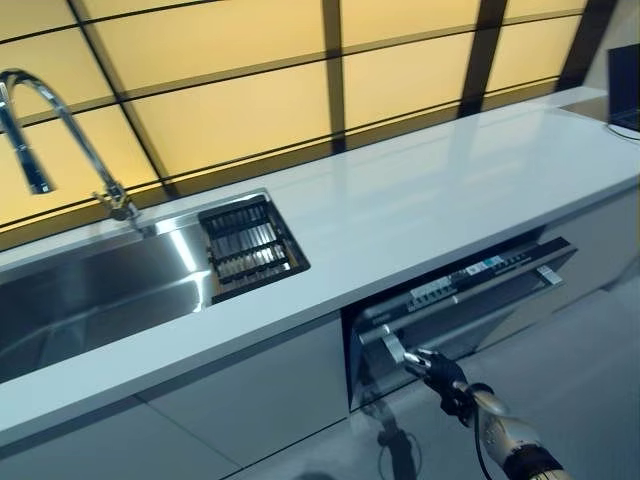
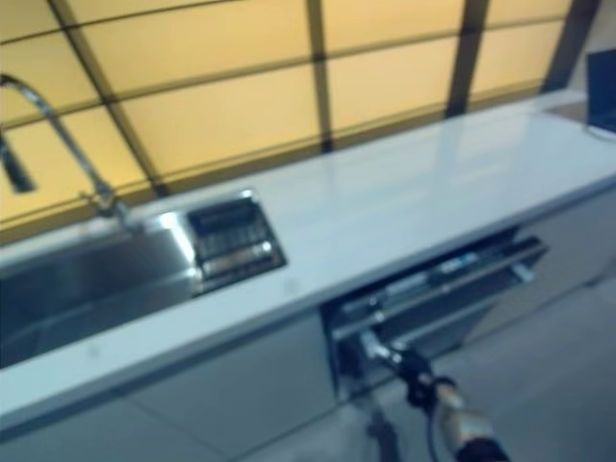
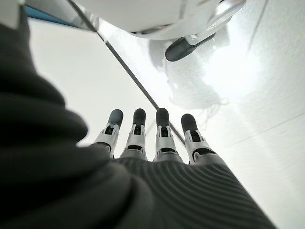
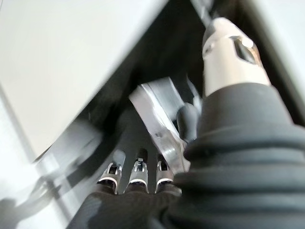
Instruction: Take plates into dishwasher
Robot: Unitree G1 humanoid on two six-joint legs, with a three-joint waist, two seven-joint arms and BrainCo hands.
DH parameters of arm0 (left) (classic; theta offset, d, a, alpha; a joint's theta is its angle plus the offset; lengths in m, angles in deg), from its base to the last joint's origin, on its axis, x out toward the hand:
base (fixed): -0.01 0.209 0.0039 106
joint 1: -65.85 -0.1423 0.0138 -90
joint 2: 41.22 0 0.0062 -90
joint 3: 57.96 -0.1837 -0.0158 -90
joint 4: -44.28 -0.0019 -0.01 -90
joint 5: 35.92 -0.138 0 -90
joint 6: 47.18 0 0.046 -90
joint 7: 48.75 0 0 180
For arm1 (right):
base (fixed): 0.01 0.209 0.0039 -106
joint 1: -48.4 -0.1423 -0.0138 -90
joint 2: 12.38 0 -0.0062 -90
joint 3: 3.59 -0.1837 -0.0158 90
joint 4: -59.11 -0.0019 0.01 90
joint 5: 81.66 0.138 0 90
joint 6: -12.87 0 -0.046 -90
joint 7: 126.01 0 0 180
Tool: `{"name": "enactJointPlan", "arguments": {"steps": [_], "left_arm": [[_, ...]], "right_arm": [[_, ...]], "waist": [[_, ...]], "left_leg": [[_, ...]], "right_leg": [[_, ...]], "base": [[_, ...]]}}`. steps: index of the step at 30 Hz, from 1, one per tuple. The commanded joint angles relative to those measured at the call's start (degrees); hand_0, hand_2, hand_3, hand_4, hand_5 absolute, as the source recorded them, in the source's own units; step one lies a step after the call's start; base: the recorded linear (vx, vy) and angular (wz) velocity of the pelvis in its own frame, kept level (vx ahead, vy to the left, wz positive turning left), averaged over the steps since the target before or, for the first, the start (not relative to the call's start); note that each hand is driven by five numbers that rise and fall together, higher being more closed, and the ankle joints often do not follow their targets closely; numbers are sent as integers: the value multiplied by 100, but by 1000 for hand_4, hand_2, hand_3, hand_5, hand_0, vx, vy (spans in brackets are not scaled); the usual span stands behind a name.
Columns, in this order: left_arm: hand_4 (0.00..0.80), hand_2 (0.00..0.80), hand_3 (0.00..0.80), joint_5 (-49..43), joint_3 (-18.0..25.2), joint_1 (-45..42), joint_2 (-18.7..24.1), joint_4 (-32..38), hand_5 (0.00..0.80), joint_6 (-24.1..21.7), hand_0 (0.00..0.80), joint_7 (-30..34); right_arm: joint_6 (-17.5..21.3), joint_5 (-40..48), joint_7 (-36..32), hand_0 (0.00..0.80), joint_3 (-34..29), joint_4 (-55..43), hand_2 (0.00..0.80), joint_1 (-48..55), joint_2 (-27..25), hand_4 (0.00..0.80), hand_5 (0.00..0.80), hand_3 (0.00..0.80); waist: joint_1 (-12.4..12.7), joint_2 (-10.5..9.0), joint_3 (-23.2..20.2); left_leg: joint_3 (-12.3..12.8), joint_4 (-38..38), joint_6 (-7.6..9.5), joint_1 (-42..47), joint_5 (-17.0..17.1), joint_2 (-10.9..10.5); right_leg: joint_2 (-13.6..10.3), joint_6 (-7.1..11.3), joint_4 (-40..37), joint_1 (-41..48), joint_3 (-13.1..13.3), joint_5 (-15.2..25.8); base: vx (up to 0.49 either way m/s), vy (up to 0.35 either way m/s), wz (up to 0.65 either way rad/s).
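The dishwasher [image 1: 470,290] sits under the white countertop [image 1: 420,190] with its door tipped a little way out at the top. A silver handle bar [image 1: 395,348] runs along the door's upper edge. My right hand [image 1: 440,372] is at the left end of that bar. In the right wrist view the bar [image 4: 155,119] passes between the fingers [image 4: 138,171] and the thumb, which are open around it. My left hand [image 3: 162,143] shows only in its own wrist view, fingers straight, over pale floor. No plate shows in any view.
A steel sink [image 1: 90,290] with a tall curved faucet [image 1: 60,110] is set in the counter at the left, and a dark slatted rack [image 1: 245,245] lies at its right end. A dark object [image 1: 625,85] stands at the counter's far right. Grey cabinet fronts flank the dishwasher.
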Motion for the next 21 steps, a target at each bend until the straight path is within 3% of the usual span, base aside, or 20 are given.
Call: {"name": "enactJointPlan", "arguments": {"steps": [1,10,15,21], "left_arm": [[0,0,0,197,-53,344,296,-308,0,-105,0,-123],[0,0,0,106,90,449,447,-431,0,-210,0,-48],[0,0,0,5,101,544,493,-367,0,-155,0,-33],[0,0,0,8,144,619,582,-326,0,-140,0,-1]], "right_arm": [[463,231,-224,0,53,-112,0,-1067,454,0,0,0],[483,257,-67,0,83,253,0,-1450,524,0,0,0],[514,284,136,0,-3,351,0,-1482,522,0,0,0],[780,-156,568,0,-95,463,0,-1442,438,0,0,0]], "waist": [[369,-427,199],[660,-521,232],[756,-552,273],[780,-549,298]], "left_leg": [[-6,27,124,147,-639,-245],[-315,27,259,101,-713,-330],[-460,27,348,66,-745,-384],[-544,27,493,79,-802,-455]], "right_leg": [[-124,0,498,178,14,-924],[-251,127,917,91,-241,-1034],[-377,269,1219,-14,-362,-879],[-534,382,1597,-158,-297,-670]], "base": [[51,92,34],[47,72,20],[29,65,20],[35,69,9]]}}
